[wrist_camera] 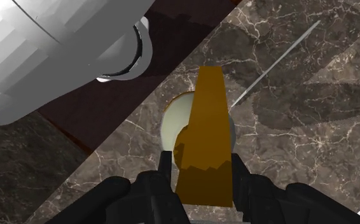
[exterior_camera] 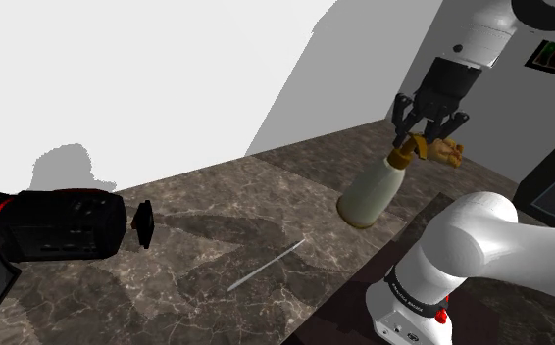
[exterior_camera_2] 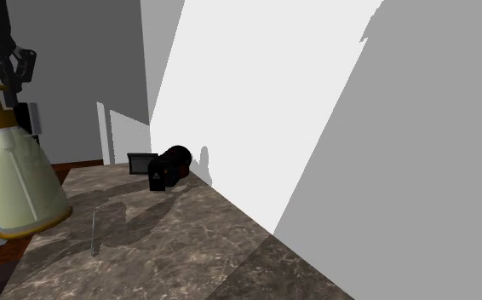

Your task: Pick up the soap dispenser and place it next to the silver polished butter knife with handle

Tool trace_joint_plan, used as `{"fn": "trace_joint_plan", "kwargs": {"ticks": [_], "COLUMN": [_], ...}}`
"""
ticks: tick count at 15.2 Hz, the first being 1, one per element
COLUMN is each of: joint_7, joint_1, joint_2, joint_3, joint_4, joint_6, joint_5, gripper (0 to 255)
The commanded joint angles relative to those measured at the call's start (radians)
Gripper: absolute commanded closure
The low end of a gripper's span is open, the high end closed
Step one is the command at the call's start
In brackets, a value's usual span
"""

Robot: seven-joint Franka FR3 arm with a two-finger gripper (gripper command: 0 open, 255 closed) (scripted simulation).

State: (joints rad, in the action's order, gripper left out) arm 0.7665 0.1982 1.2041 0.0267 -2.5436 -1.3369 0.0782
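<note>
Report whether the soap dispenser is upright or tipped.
Tipped: the soap dispenser leans in both exterior views, its top clasped by the gripper.

Most of the soap dispenser (wrist_camera: 172, 122) hidden beneath its orange pump (wrist_camera: 208, 127), wrist view

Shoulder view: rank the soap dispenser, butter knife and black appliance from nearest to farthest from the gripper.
1. Soap dispenser: clasped at its pump by the gripper, tilted just beneath it.
2. Butter knife: lying flat, lower centre of the view.
3. Black appliance: at the view's far left.
</note>
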Motion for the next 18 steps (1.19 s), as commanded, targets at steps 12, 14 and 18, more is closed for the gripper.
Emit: {"fn": "trace_joint_plan", "kwargs": {"ticks": [12, 14, 18], "joint_7": [-0.008, -0.009, -0.011], "joint_1": [-0.001, -0.002, -0.003], "joint_2": [0.102, 0.115, 0.141], "joint_3": [0.005, 0.007, 0.009], "joint_4": [-0.216, -0.248, -0.310], "joint_6": [-0.115, -0.133, -0.169], "joint_5": [0.004, 0.006, 0.008], "gripper": [255, 255, 255]}}
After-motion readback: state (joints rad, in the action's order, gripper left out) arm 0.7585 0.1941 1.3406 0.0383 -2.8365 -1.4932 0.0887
